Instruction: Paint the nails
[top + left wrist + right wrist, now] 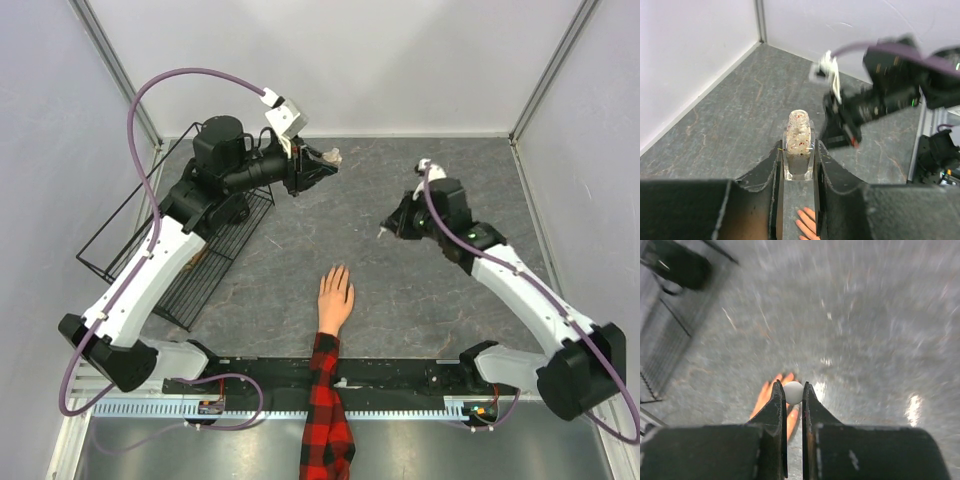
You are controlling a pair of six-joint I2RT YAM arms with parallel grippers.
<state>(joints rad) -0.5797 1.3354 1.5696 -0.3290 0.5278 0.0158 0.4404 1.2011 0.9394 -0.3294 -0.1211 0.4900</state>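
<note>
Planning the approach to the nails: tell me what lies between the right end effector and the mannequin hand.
Nothing; the top view shows only bare grey table between the right end effector and the mannequin hand.

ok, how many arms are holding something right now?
2. Left fingers clamp an uncapped glitter polish bottle, raised at back left. Right fingers pinch a small white rounded cap, raised right of centre, beyond the mannequin hand.

Bench (400, 290): grey, stone-patterned top, veined with pale cracks. Walls (340, 60): plain white panels, joined by metal corner posts (548, 70). Black wire rack (220, 262): placed at the bench's left side. Light is reflected in pale patches.
</note>
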